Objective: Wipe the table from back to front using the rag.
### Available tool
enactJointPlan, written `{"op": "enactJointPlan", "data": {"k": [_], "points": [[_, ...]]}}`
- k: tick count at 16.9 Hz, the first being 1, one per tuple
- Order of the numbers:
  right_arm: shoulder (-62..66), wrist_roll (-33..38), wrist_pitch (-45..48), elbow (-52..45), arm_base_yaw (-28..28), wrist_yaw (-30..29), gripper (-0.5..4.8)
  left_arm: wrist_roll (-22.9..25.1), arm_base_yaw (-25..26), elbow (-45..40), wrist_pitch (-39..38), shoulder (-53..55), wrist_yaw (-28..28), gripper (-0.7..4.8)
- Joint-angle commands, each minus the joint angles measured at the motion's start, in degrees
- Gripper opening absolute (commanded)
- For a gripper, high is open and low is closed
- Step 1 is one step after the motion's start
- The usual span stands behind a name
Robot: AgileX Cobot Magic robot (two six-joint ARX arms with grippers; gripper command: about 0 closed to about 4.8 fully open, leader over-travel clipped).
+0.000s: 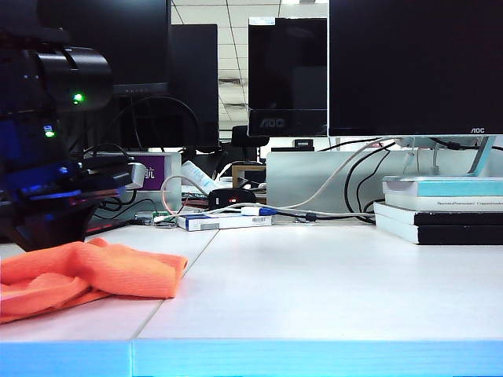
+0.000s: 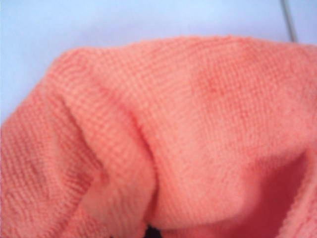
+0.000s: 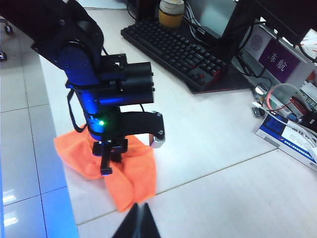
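The rag [image 1: 86,275] lay crumpled on the table [image 1: 330,283] near its light-blue front edge, at the left of the exterior view, left of the dark seam line. The left arm stood over it at that corner. From the right wrist view the left gripper [image 3: 110,157] pointed down into the rag [image 3: 131,181], its jaws drawn together with orange cloth bunched around them; pinched on the fabric. The left wrist view was filled by the rag [image 2: 188,144], ribbed weave in close, folds raised, a strip of white table [image 2: 124,25] beyond.

The right gripper [image 3: 137,223] showed only as dark finger tips meeting at a point, held above the table [image 3: 213,193] and well apart from the rag; nothing between them, clenched.

Along the back: keyboard [image 3: 178,52], white-lidded jar [image 3: 171,12], monitors [image 1: 409,67], stacked books [image 1: 440,208], loose cables [image 1: 314,206]
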Motion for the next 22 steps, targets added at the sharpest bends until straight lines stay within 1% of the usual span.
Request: {"op": "enactJointPlan", "data": {"k": [1, 7, 8, 10, 11, 12, 14, 15, 17, 18, 19, 20, 22], "points": [[-0.22, 0.28, 1.07, 0.26, 0.11, 0.02, -0.01, -0.39, 0.04, -0.33, 4.37, 5.09, -2.12, -0.06], [-0.22, 0.59, 1.05, 0.26, 0.11, 0.02, -0.01, -1.90, 0.15, -0.31, 10.47, 7.56, -2.38, -0.06], [-0.22, 0.68, 1.05, 0.26, 0.11, 0.02, -0.01, -3.15, 0.48, -0.31, 11.13, 7.56, -3.80, -0.06], [-0.22, 0.70, 1.05, 0.26, 0.11, 0.02, -0.01, -3.10, 0.61, -0.31, 12.72, 7.56, -6.43, -0.06], [-0.22, 0.70, 1.05, 0.26, 0.11, 0.00, -0.01, -3.15, 0.61, -0.31, 13.29, 7.56, -6.45, -0.06], [-0.22, 0.96, 1.05, 0.26, 0.11, 0.00, -0.01, -4.26, 1.09, -0.31, 14.84, 7.56, -7.43, -0.06], [-0.22, 1.79, 1.05, 0.26, 0.11, -0.02, -0.01, -5.33, 2.82, -0.31, 15.74, 7.58, -7.28, -0.06], [-0.22, 1.79, 1.03, 0.26, 0.11, -0.02, -0.01, -5.42, 3.54, -0.31, 16.33, 7.67, -7.23, -0.06], [-0.22, 1.79, 1.03, 0.26, 0.11, -0.02, -0.01, -5.49, 4.20, -0.15, 19.85, 7.87, -7.28, -0.06], [-0.22, 1.79, 1.03, 0.26, 0.11, -0.02, -0.01, -5.44, 4.20, 1.01, 19.96, 9.09, -7.26, -0.06], [-0.22, 1.79, 1.01, 0.24, 0.11, 0.00, -0.01, -5.25, 4.20, 5.66, 19.93, 13.64, -7.26, -0.06], [-0.22, 1.79, 0.98, 0.26, 0.11, 0.00, -0.01, -5.25, 4.20, 7.26, 20.02, 14.97, -7.26, -0.06], [-0.22, 1.84, 0.76, 0.24, 0.11, 0.00, -0.01, -5.27, 4.20, 9.68, 23.34, 17.62, -7.28, -0.06]]}}
